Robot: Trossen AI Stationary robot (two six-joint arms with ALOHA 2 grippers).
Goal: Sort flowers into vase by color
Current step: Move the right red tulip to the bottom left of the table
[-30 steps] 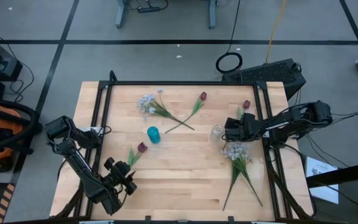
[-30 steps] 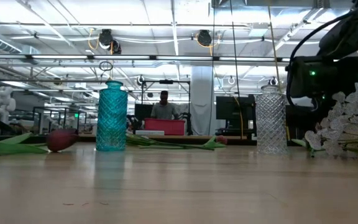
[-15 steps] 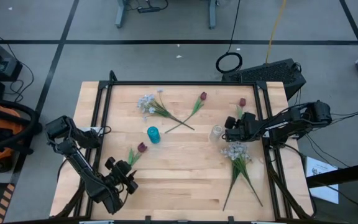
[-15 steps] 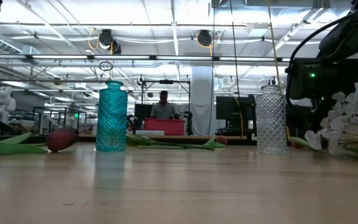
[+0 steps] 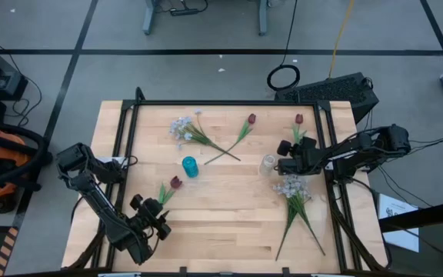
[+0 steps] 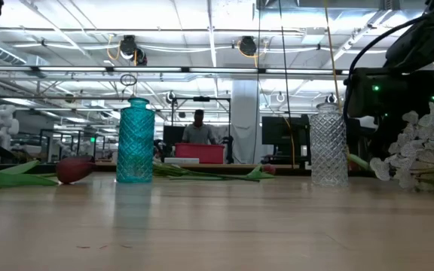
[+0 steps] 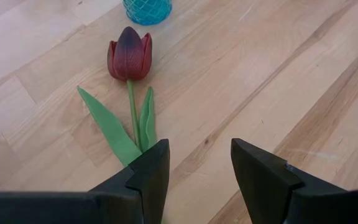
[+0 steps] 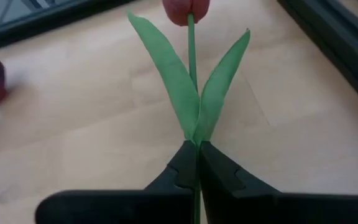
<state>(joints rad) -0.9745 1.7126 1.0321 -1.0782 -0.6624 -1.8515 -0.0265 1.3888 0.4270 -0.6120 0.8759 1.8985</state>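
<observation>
1. The red tulip (image 8: 187,9) lay near the table's far right corner, its stem pinched in the right gripper (image 8: 196,163), whose fingers were closed on it.
2. A clear vase (image 5: 268,163) stood just beside that gripper; a white spray (image 5: 291,187) lay near.
3. The left gripper (image 7: 199,163) hovered open over another tulip (image 7: 129,55), near the teal vase (image 5: 189,166).

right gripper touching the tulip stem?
Touching. Right wrist view: the right gripper has its fingers shut on the tulip stem just below the two leaves.
</observation>
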